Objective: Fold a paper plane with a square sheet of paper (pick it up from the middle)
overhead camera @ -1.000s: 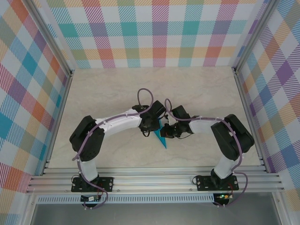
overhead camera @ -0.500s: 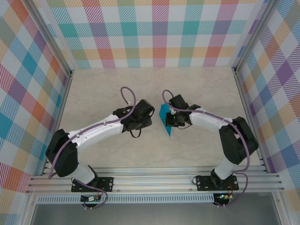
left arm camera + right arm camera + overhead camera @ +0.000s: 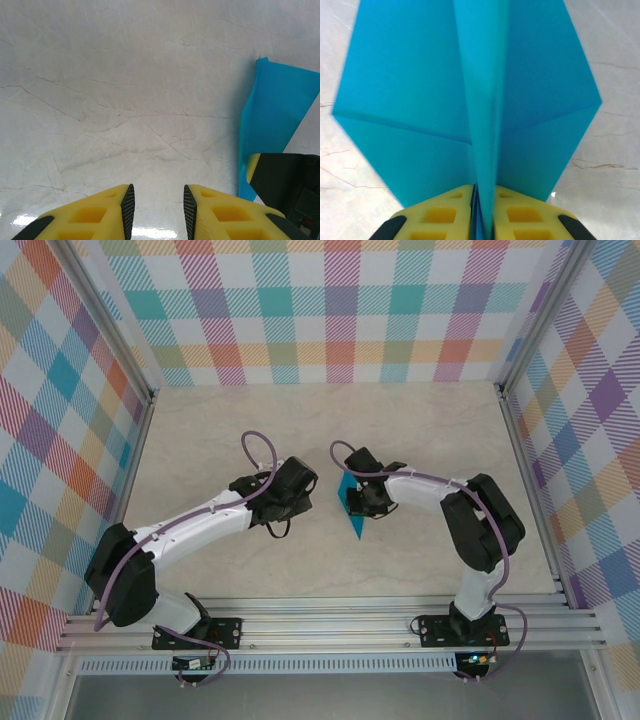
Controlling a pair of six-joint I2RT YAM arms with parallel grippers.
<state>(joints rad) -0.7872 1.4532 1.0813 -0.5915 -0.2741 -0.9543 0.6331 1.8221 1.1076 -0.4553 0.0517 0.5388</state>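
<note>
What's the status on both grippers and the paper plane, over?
Left gripper open, empty, apart from the paper plane. Right gripper pinching it by the centre fold, wings spread. Nothing in the way.

You see the paper plane [image 3: 475,100] in thin, smooth, matt teal paper with crisp creases. The table [image 3: 125,100] has a polished, marble-patterned finish that catches glare. The left gripper [image 3: 156,207] fingers [image 3: 220,215] are matt yellow plastic, ribbed black inside. Brushed metal rails [image 3: 330,625] edge the plaid-printed walls [image 3: 340,310].
</note>
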